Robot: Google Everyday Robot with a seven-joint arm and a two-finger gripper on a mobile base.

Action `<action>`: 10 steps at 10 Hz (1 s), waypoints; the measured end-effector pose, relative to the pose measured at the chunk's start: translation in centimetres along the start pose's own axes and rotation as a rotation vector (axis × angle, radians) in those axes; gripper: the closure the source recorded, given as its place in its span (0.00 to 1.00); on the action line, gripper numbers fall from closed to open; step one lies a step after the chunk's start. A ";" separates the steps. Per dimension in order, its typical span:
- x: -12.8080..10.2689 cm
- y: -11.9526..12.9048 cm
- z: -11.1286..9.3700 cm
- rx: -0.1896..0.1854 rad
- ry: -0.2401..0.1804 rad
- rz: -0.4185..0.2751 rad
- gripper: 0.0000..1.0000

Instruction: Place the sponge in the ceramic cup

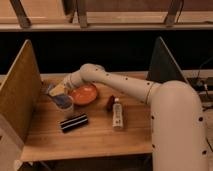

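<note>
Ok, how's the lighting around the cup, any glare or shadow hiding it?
Camera view: warm, dim light with no glare, and a dark band behind the table. Camera view: the end effector sits at the table's left, just over the cup, with the sponge at its rim, all dimmer but visible.

The arm (125, 85) shows creamy white all along, and its gripper (54, 92), greyish, sits just left of the orange-red dish (84, 94), over the ceramic cup (66, 108), which reads pale whitish. The sponge (62, 100) there shows a blue-grey face with a pale yellow one beside it. Nearer the front edge, the block (74, 122) is black with white stripes. The bottle (118, 115) is white, its cap white. The table (100, 137) is warm light-brown wood, the left panel (20, 95) tan, the right panel (162, 62) dark grey.
</note>
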 end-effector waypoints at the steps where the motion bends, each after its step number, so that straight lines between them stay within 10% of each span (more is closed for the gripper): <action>1: 0.0 0.0 0.0 0.000 0.000 0.000 0.78; 7: 0.0 0.0 0.0 -0.001 0.000 0.000 0.21; 10: 0.0 0.1 0.0 -0.001 0.000 0.000 0.20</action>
